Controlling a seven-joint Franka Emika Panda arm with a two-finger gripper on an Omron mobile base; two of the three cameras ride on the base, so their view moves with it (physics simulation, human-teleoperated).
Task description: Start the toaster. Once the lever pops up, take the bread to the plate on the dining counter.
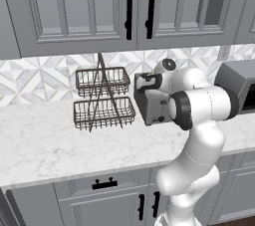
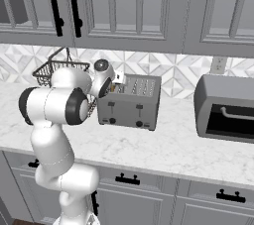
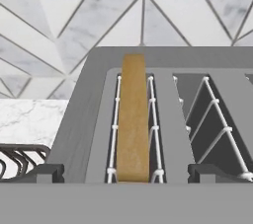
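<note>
The grey toaster (image 1: 155, 109) (image 2: 130, 104) stands on the marble worktop against the tiled wall. A tan slice of bread (image 3: 133, 119) sits upright in the left slot of the toaster (image 3: 79, 119); the slot to its right holds only wire guides. My gripper (image 3: 128, 172) (image 1: 143, 86) (image 2: 115, 85) hovers just above the toaster's near left end, looking along the slots. It is open, with one dark fingertip (image 3: 45, 171) on each side of the bread slot and nothing between them. The plate and the dining counter are out of view.
A two-tier wire basket (image 1: 103, 98) (image 2: 53, 73) stands left of the toaster. A larger toaster oven (image 2: 225, 106) (image 1: 239, 86) sits to its right. Grey wall cabinets (image 1: 124, 6) hang overhead, and the worktop (image 1: 45, 140) has free room in front.
</note>
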